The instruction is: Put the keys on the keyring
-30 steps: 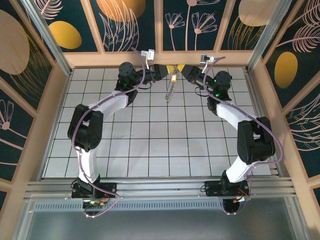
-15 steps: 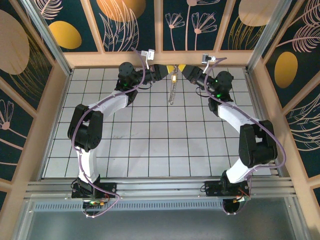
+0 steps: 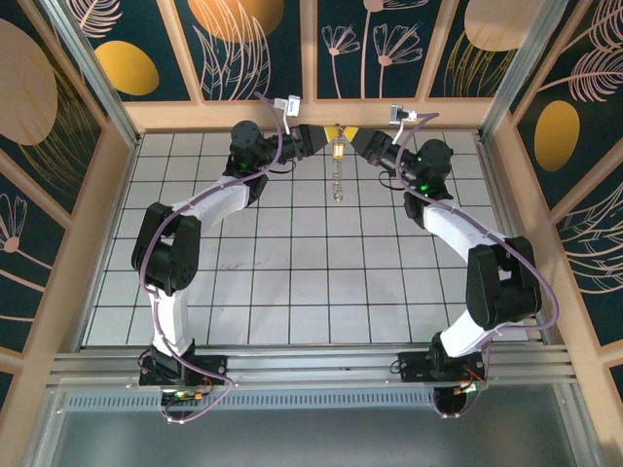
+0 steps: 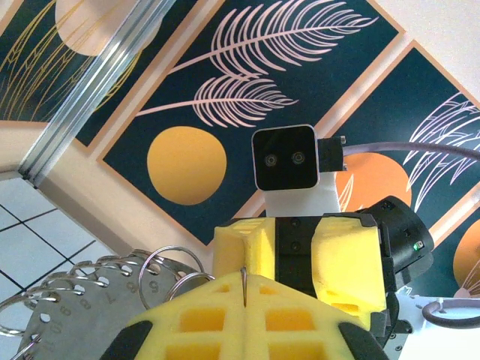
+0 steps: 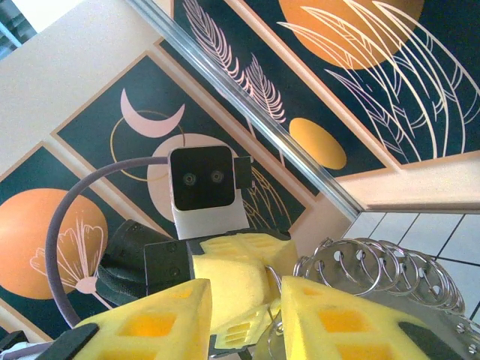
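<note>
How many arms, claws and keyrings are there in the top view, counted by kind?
Arms: 2, left arm and right arm.
Claws: 2, left claw and right claw.
Keyrings: 1, the keyring hanging where they meet.
Total: 5.

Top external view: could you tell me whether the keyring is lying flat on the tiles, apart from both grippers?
No, the keyring dangles from where the left gripper and right gripper meet.

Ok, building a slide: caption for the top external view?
Tip to tip near the far wall: left gripper and right gripper, keyring dangling between them.
</note>
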`<state>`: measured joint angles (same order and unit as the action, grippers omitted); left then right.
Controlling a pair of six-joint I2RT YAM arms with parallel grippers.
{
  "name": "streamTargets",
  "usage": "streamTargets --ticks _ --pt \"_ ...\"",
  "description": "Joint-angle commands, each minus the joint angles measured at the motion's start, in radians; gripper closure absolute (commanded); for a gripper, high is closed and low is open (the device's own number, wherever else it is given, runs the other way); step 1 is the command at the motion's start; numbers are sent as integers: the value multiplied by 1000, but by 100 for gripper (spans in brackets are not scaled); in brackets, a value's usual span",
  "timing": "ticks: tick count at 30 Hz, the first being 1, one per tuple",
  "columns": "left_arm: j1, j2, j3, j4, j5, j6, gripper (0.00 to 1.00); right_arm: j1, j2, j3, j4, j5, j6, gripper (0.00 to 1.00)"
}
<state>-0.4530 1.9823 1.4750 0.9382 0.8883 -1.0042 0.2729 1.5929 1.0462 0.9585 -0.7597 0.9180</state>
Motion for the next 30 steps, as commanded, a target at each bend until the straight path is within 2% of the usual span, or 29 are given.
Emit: streamTargets --ticks 1,20,30 --pt "-5 -28 10 42 -6 4 100 8 10 19 22 -13 -14 70" --pt "-7 -19 21 42 -6 3 100 26 25 23 8 -32 -22 74" --pt "-6 -15 30 39 0 1 100 25 48 32 8 -31 -23 70"
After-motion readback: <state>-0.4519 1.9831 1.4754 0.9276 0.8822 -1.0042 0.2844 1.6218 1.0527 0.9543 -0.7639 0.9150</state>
